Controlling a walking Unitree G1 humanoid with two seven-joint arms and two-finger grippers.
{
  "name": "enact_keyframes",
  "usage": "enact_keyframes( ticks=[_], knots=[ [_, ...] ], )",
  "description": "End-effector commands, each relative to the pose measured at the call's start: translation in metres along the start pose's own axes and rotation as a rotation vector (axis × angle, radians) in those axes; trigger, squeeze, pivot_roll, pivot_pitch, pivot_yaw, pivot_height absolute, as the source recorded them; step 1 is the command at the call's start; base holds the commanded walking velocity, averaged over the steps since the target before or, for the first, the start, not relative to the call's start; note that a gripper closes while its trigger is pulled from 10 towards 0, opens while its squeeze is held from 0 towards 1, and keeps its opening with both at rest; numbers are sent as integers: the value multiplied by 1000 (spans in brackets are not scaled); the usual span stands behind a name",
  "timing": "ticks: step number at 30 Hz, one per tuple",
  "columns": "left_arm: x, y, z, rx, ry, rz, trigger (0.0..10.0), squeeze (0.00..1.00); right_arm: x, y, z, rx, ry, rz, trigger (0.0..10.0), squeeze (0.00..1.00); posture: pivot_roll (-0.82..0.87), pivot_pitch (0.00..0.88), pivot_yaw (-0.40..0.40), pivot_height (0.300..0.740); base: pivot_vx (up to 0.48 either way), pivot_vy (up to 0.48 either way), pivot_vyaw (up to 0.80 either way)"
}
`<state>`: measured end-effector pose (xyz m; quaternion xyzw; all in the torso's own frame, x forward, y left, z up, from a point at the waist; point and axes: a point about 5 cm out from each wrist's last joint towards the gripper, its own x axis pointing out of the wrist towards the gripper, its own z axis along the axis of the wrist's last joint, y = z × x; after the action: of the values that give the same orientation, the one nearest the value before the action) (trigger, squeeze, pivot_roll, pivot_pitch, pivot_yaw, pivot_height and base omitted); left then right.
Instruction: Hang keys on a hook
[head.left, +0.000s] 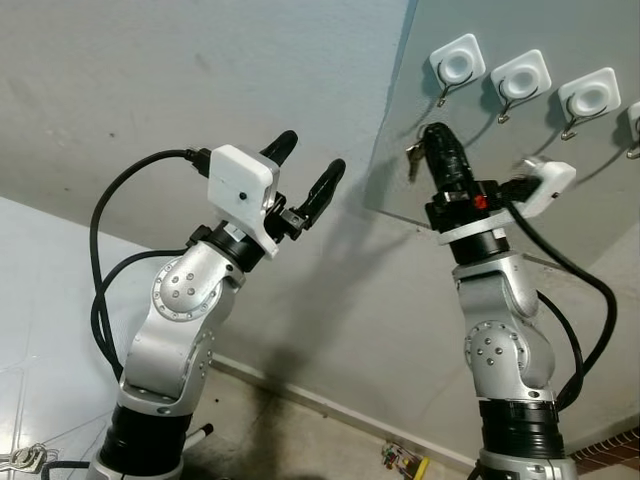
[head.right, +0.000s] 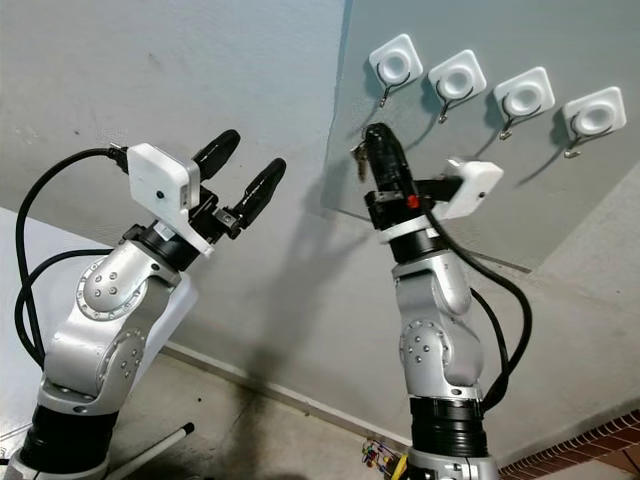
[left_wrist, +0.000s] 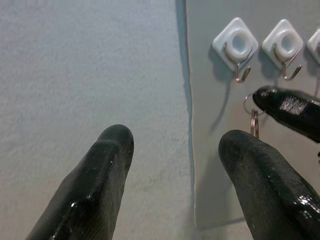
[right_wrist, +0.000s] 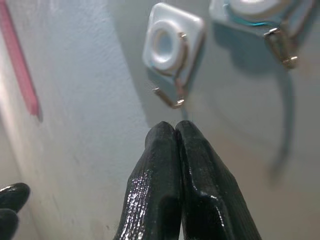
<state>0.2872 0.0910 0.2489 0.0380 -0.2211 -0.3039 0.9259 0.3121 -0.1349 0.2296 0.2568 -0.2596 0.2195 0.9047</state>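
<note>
Grey wall panel (head.right: 560, 210) carries four white hooks (head.right: 396, 62) in a row. Right gripper (head.right: 376, 140) is raised just below the first hook, jaws pressed together on the keys (head.right: 358, 158), which hang beside its tip; one key ring is visible. Left gripper (head.right: 243, 172) is raised against bare wall (head.left: 150, 70), jaws wide apart, holding nothing.

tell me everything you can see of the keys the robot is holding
The keys are mostly hidden: a small metallic key hangs beside the tips of the right gripper, whose black fingers are pinched shut on it. The left wrist view shows a thin silver key ring looping out at those fingertips. They are held up against the grey board, just below the leftmost white hook, not yet hung.
</note>
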Motion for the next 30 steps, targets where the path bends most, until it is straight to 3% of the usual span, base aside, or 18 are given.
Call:
enact_keyframes(
  ticks=[1, 30],
  knots=[
    [3, -4, 9, 9, -25, -26, 10000, 0, 6, 5, 14, 5, -57, 19, 10000, 0, -78, 107, -52, 740, 0, 0, 0],
    [5, -11, 6, 52, 1, -54, 10000, 0, 19, 21, 28, 47, -91, 95, 10000, 0, -72, 119, -56, 740, 0, 0, 0]
  ],
)
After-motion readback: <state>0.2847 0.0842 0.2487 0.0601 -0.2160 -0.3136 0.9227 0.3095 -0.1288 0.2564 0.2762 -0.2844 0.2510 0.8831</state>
